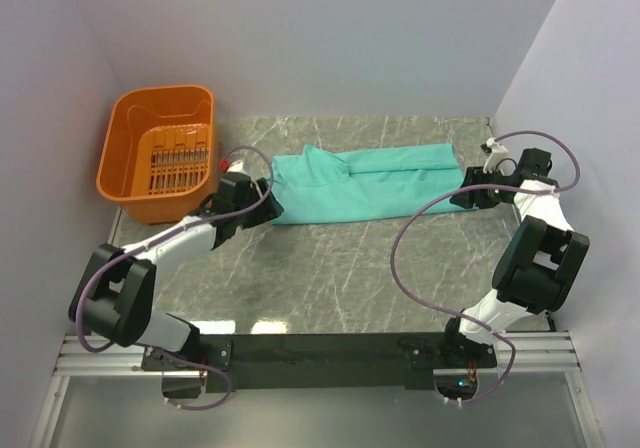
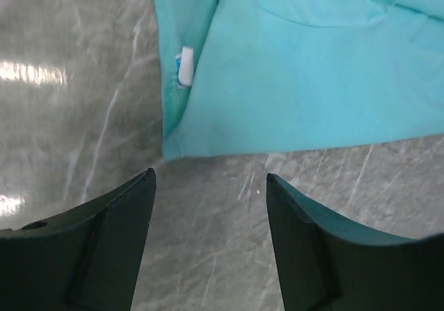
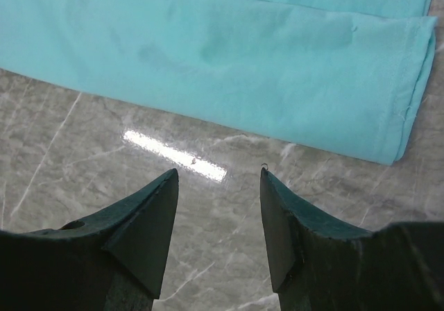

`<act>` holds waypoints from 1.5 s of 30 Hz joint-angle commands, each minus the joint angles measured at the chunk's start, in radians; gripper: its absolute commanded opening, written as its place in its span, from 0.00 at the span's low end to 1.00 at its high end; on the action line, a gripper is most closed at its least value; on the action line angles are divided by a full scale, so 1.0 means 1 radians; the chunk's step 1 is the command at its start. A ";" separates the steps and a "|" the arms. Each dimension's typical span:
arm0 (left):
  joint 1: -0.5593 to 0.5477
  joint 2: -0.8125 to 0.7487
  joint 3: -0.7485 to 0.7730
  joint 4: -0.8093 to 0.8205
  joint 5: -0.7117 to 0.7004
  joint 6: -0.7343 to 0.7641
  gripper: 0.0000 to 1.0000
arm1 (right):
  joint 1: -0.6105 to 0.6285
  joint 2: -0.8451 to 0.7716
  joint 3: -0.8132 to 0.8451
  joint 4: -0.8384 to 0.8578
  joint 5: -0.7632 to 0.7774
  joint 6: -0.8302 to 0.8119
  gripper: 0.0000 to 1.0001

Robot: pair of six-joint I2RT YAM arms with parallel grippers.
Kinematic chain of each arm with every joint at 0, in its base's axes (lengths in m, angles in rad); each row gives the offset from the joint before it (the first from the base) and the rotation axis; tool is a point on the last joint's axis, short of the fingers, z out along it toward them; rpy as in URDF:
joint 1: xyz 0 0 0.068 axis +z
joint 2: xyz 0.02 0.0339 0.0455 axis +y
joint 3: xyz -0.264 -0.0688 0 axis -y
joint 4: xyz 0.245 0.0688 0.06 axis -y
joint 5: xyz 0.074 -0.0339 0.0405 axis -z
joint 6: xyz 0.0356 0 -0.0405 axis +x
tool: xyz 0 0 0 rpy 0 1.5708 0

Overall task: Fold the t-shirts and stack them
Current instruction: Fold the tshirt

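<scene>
Your left gripper (image 2: pixel 210 179) has its jaws apart with nothing between them, the tips over the table (image 1: pixel 340 268) just short of the left end of the t-shirt (image 1: pixel 365 183). Your right gripper (image 3: pixel 218 175) is spread too and holds nothing, its tips just off the shirt's right end.

The t-shirt lies folded into a long band across the far half of the table, running left to right between the two grippers. In the left wrist view, its near edge and a corner sit just ahead of the fingers, and the white neck label (image 2: pixel 184 66) shows at a fold edge. In the right wrist view, the hemmed end and near edge lie flat on the marble.

The orange basket (image 1: pixel 125 183) sits at the far left, just beside the left arm and apart from the shirt. Between the shirt's near edge and the arm bases you have a broad stretch of tabletop.
</scene>
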 commanded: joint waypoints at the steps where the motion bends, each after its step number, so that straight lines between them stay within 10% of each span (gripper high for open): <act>1: 0.003 -0.085 -0.086 0.142 0.019 -0.179 0.70 | 0.004 -0.027 -0.026 0.039 -0.021 -0.020 0.57; 19: 0.001 0.163 -0.111 0.262 -0.060 -0.443 0.58 | 0.004 -0.036 -0.044 0.062 -0.023 -0.006 0.57; 31: 0.001 0.251 -0.107 0.260 -0.142 -0.350 0.09 | 0.005 -0.043 -0.043 0.022 -0.009 -0.072 0.57; 37: 0.001 0.121 -0.162 0.171 -0.208 -0.247 0.13 | 0.018 -0.042 -0.029 -0.065 -0.006 -0.216 0.58; 41: 0.001 0.030 -0.214 0.170 -0.150 -0.193 0.43 | 0.061 -0.042 -0.015 -0.177 -0.026 -0.421 0.58; 45: 0.001 -0.108 -0.279 0.199 -0.045 -0.158 0.52 | 0.120 -0.095 -0.087 -0.269 -0.024 -0.815 0.59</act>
